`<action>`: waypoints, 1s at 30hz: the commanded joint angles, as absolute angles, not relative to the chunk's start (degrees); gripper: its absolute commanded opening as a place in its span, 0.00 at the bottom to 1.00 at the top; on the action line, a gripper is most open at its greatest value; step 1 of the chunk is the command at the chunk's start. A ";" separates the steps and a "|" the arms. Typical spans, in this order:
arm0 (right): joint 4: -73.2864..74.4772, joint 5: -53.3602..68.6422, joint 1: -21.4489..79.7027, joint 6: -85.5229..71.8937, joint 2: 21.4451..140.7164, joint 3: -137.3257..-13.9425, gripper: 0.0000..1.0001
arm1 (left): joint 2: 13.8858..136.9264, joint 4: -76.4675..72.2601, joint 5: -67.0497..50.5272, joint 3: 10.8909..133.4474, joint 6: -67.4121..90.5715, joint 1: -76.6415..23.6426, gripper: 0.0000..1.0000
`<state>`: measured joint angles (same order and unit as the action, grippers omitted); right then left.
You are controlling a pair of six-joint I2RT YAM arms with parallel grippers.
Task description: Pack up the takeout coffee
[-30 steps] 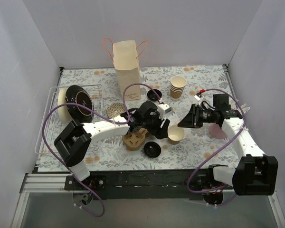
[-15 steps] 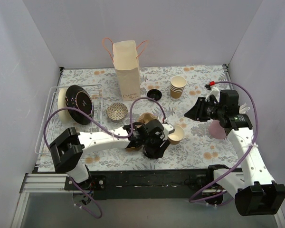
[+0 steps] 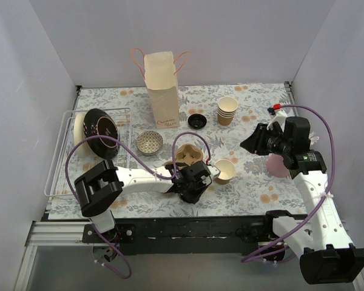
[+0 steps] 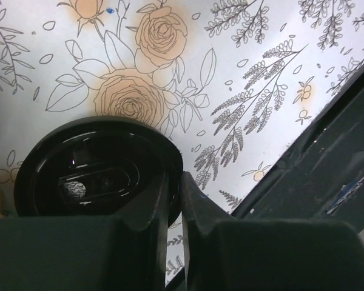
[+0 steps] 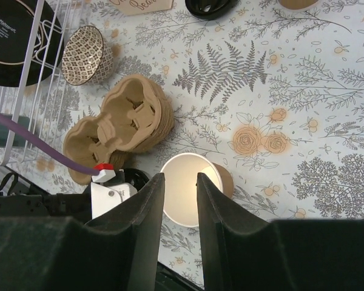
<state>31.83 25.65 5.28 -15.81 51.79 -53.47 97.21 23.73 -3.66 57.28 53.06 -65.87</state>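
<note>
The takeout coffee cup, a cream-tan paper cup, stands upright near the table's middle front with its top open and no lid on it. Its round black lid lies flat on the flowered cloth by the table's near edge. My left gripper is low over the lid, just left of the cup. In the left wrist view that gripper is shut on the lid's right rim. My right gripper hangs high to the cup's right, open and holding nothing. Between its fingers, the cup shows far below my right gripper.
Brown pulp cup carriers lie just behind the left gripper. A paper bag stands at the back, with a second black lid and stacked lidless cups to its right. A patterned bowl and a wire rack with a plate are on the left.
The left gripper came forward and down to the black lid and shut on its rim. The right arm drew back to the right and rose, away from the cup.
</note>
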 commanded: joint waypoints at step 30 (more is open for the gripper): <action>-22.93 74.27 13.53 -3.42 33.04 -31.99 0.73 | 81.38 -23.39 -82.71 61.78 109.09 -48.34 0.00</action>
